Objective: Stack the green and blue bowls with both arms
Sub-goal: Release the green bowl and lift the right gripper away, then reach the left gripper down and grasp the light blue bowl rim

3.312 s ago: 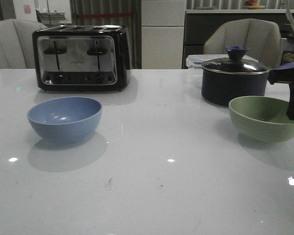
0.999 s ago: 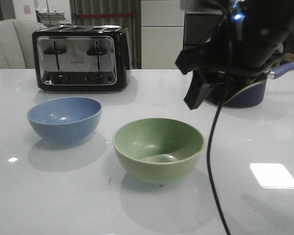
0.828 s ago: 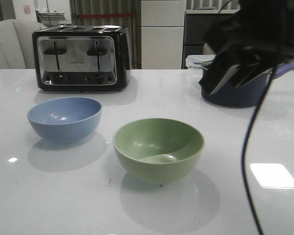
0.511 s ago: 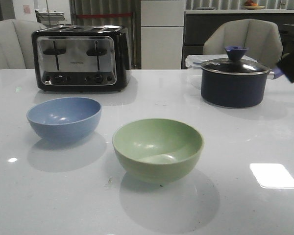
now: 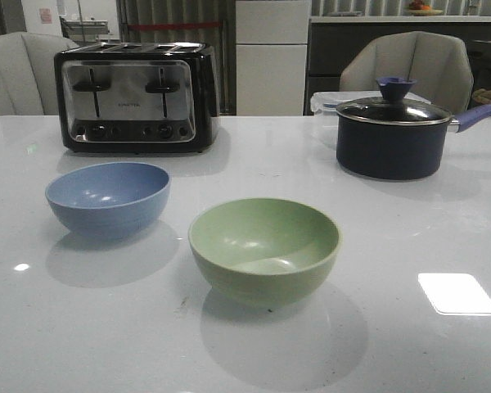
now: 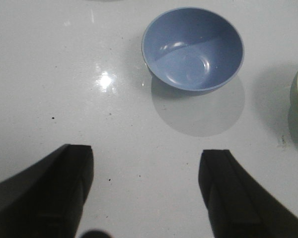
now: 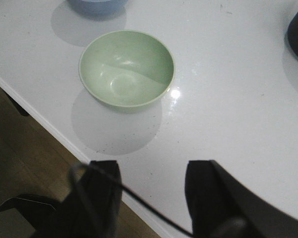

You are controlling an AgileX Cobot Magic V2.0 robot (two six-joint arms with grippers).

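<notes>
The green bowl (image 5: 264,246) sits upright on the white table near the front middle, empty. The blue bowl (image 5: 108,196) stands to its left, a short gap between them, also empty. Neither arm shows in the front view. In the left wrist view my left gripper (image 6: 146,153) hangs open above bare table, the blue bowl (image 6: 192,47) ahead of its fingertips. In the right wrist view my right gripper (image 7: 151,171) is open over the table's front edge, with the green bowl (image 7: 126,67) ahead of it and nothing between the fingers.
A black and chrome toaster (image 5: 135,97) stands at the back left. A dark lidded saucepan (image 5: 392,136) with a purple handle is at the back right. Grey chairs stand behind the table. The table's front edge (image 7: 49,128) drops to a wooden floor.
The green bowl went from the far right to the front middle. The right arm, at the right edge beside the saucepan's handle a second ago, has withdrawn rightward out of the front view.
</notes>
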